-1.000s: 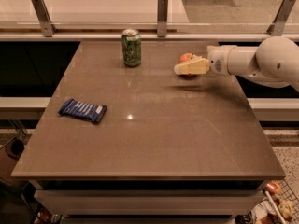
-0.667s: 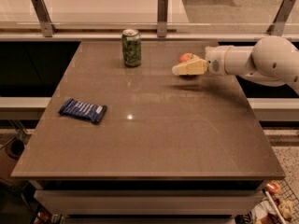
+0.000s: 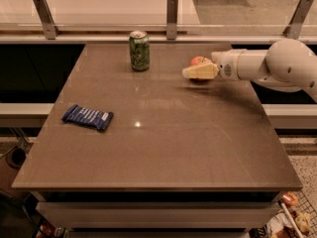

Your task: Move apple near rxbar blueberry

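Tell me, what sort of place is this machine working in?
Probably an office break area or test lab: a plain table holding a green soda can, a blue snack bar and an apple, with a glass partition behind. The gripper is at the apple, toward the back.

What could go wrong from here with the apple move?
The claw sits at the apple, near the table's far right side; the round apple could roll away if nudged. The arm's sweep toward the rxbar blueberry at front left would pass near the upright green can and might tip it.
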